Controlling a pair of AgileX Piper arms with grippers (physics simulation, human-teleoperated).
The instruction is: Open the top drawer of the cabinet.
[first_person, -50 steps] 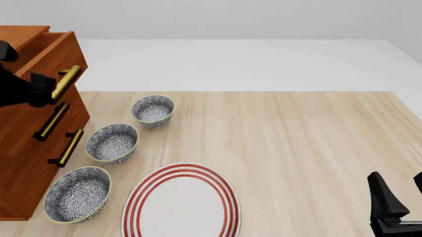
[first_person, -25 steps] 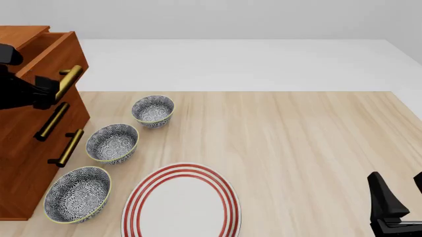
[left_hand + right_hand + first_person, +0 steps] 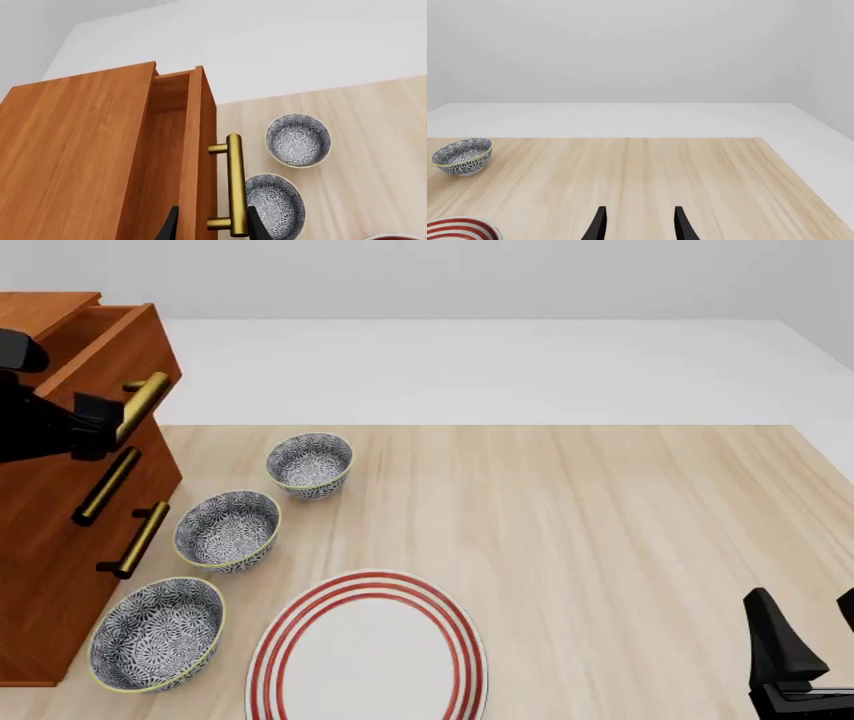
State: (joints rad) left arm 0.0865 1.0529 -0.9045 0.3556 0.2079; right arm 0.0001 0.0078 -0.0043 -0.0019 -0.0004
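Little is changing from half a second ago: the left gripper (image 3: 83, 427) is moving only slightly outward from the cabinet along with the brass handle (image 3: 139, 407), and the top drawer (image 3: 96, 350) is sitting pulled a little way out of the cabinet (image 3: 54, 570), much as before. In the left wrist view the two dark fingertips (image 3: 256, 227) are standing apart, one on each side of the handle's near end and of the drawer front, straddling the bar; whether they are actually pressing on it cannot be told. Beyond the handle, two patterned bowls (image 3: 298, 140) are lying on the wooden table (image 3: 601, 540). A third bowl (image 3: 155, 632) and a red-ringed plate (image 3: 367, 650) are sitting below the gripper near the table's front edge. The right gripper (image 3: 638, 225) is hanging well away at the opposite corner, its fingers spread with nothing between them.
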